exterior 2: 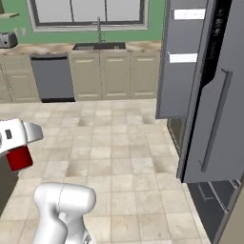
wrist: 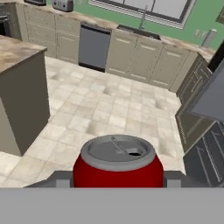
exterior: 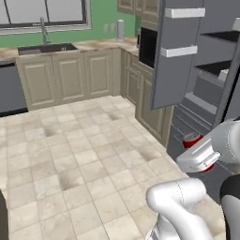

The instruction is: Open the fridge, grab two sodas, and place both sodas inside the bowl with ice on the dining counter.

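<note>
A simulated kitchen with a pale beige tiled floor marked by darker smudges. Along the far green wall runs a wall counter with cream cabinet doors, a sink with a tall tap under a wide window, and a dark grey dishwasher set into the cabinets.

The tall grey fridge stands with its door swung wide — white door bins show on the inside of the door, and dark shelves sit inside the body. From the right base view, the other fridge door is seen at a slant with its long vertical bar handle.

The gripper pinches a red soda can between its two fingers, one pressed to each side; the can stands upright with its grey top and pull tab facing the hand camera. In the left base view the can appears as a red patch behind the white arm, low in front of the fridge; in the right base view it hangs below the hand at the left edge, above the floor.

The hand view adds what the base views lack — a corner of the dining counter at left, with a brown-veined marble top and grey-beige sides; it also shows a toaster on the far counter. The right base view shows a toaster too.
</note>
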Robot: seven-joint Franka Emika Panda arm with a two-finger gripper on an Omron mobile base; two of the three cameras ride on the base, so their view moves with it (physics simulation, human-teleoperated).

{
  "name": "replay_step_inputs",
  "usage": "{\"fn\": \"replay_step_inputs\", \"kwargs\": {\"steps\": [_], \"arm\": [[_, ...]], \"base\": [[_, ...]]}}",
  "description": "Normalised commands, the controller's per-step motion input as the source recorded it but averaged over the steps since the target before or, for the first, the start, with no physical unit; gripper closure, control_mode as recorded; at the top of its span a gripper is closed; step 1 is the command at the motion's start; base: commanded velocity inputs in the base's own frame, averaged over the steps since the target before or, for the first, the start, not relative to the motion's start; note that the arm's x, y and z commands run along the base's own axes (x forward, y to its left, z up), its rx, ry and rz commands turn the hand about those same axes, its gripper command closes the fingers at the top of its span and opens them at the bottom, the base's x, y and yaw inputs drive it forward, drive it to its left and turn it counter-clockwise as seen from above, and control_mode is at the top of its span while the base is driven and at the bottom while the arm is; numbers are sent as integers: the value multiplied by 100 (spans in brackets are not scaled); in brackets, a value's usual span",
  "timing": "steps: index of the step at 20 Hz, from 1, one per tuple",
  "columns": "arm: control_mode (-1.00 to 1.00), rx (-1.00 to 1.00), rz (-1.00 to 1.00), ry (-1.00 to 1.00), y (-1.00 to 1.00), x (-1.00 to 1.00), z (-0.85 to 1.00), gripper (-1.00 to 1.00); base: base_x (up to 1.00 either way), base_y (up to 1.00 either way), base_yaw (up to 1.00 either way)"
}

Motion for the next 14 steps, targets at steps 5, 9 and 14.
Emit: {"fn": "replay_step_inputs", "kwargs": {"steps": [5,9,14], "arm": [[100,0,0,0,0,0,0,100],[100,0,0,0,0,0,0,100],[100,0,0,0,0,0,0,100]], "base": [[-97,77,22],[-74,94,16],[-7,100,6]]}}
